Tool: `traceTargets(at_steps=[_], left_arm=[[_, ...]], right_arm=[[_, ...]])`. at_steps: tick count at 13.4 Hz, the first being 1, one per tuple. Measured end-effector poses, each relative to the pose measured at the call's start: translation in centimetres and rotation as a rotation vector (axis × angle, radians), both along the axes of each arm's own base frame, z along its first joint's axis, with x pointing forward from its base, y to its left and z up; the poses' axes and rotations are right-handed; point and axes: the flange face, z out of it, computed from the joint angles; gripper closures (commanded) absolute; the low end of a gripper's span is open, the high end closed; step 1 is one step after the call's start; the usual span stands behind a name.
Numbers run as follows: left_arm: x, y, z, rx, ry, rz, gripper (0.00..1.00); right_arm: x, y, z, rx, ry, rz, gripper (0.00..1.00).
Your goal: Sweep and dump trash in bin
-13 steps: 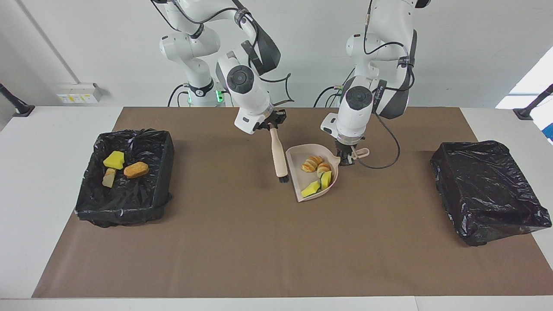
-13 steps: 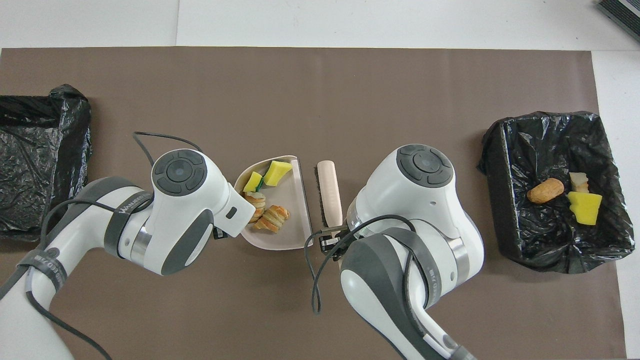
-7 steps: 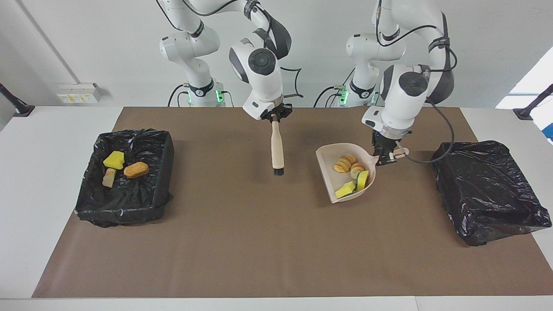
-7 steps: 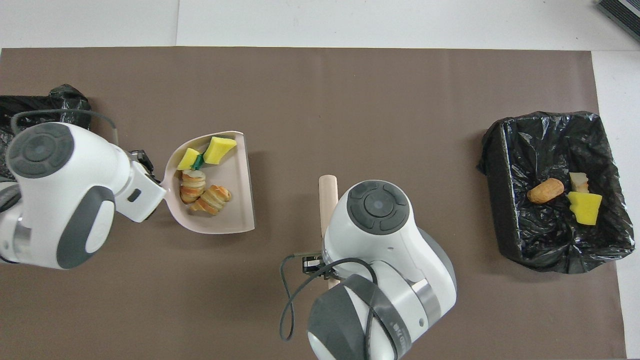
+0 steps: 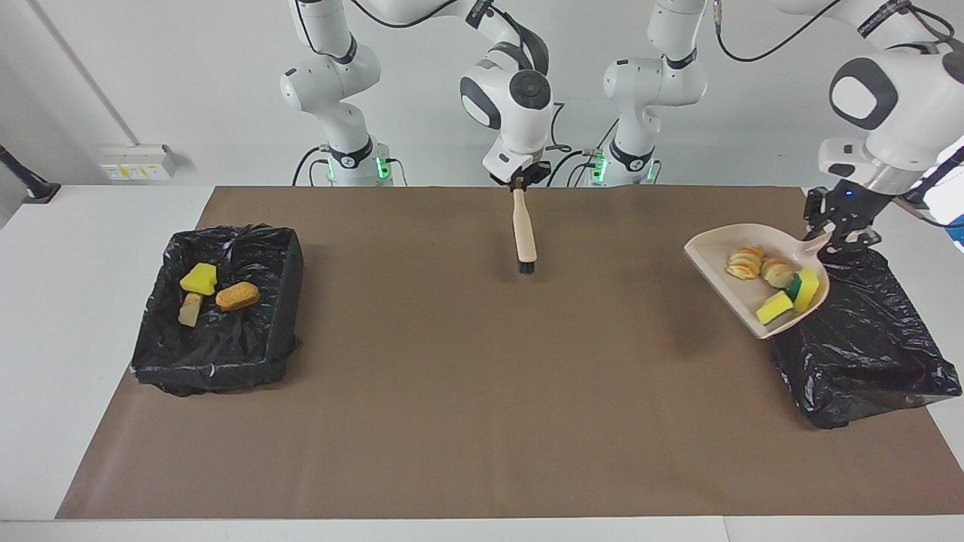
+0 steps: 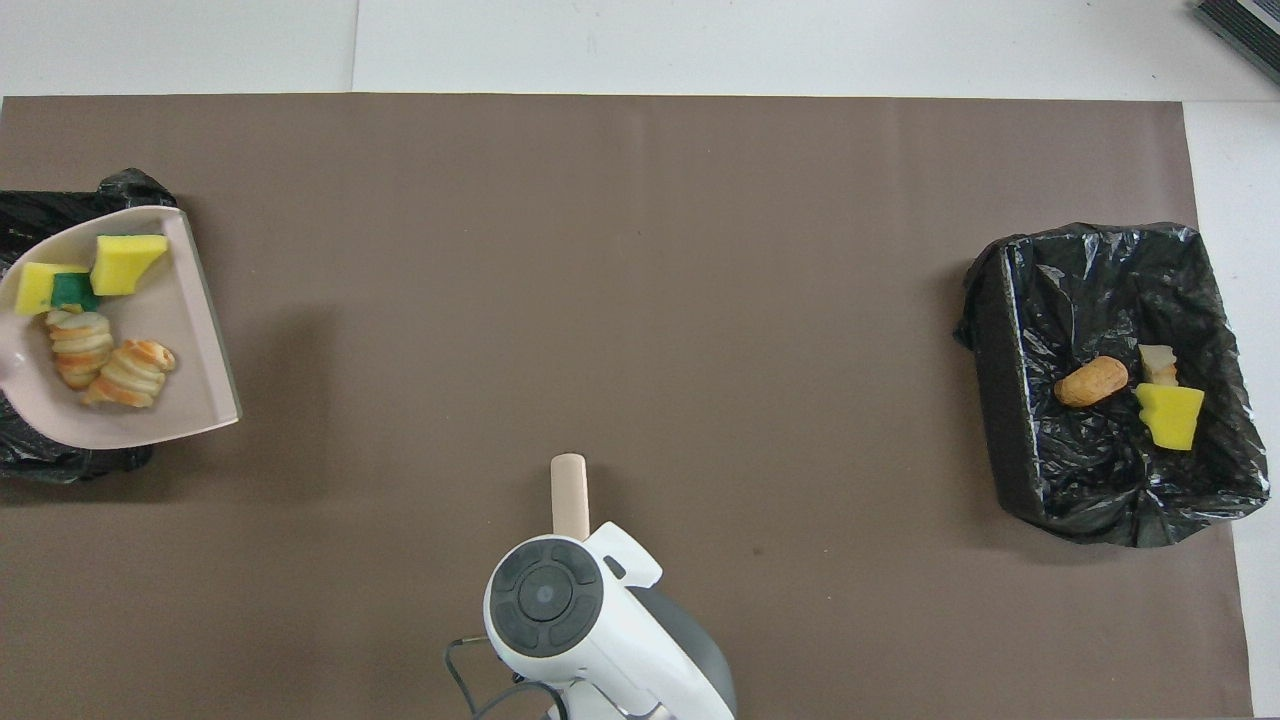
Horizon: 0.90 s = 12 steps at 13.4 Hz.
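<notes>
We see a bin (image 5: 226,301) at the right arm's end holding scraps; our left gripper (image 5: 841,235) — clamped on the dustpan (image 5: 734,290) — has carried the trash (image 5: 768,280) from mid-table over the other bin (image 5: 866,346), while the right gripper (image 5: 525,183), gripping the brush (image 5: 523,237), has lowered a little.

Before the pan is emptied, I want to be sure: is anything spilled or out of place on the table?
Nothing has spilled. All four scraps sit in the dustpan, which the left hand holds tilted over the edge of the bin. The right hand holds the brush above the mat.
</notes>
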Motion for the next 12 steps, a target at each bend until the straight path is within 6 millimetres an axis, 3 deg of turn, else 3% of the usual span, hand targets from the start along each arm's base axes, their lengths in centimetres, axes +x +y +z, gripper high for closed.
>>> traceTargets(at_steps=[2,3,6,7,8,12], left_arm=[[0.1,6.1,1.3,0.055,-0.014,-0.055,1.0],[0.5,8.1,1.8,0.089,-0.017,-0.078,1.0],[2.3,11.8,2.1,0.203,-0.029,-0.135,1.0],[2.8,12.7,1.6,0.254,-0.016,-0.154,1.0],[3.3,13.3,1.0,0.322,0.011,-0.18,1.0],[4.9,12.9,0.8,0.54,0.105,-0.294,1.0]], right_arm=[[-2.2,2.3,-1.9,-0.009,-0.004,-0.001,1.0],[-3.0,2.9,-2.4,-0.012,-0.006,0.003,1.0],[-4.0,3.5,-3.2,-0.019,-0.009,0.014,1.0],[-4.0,3.4,-3.5,-0.021,-0.013,0.013,0.87],[-3.8,3.2,-3.7,-0.023,-0.015,0.01,0.01],[-2.5,3.3,-2.6,-0.021,-0.056,0.021,0.0]])
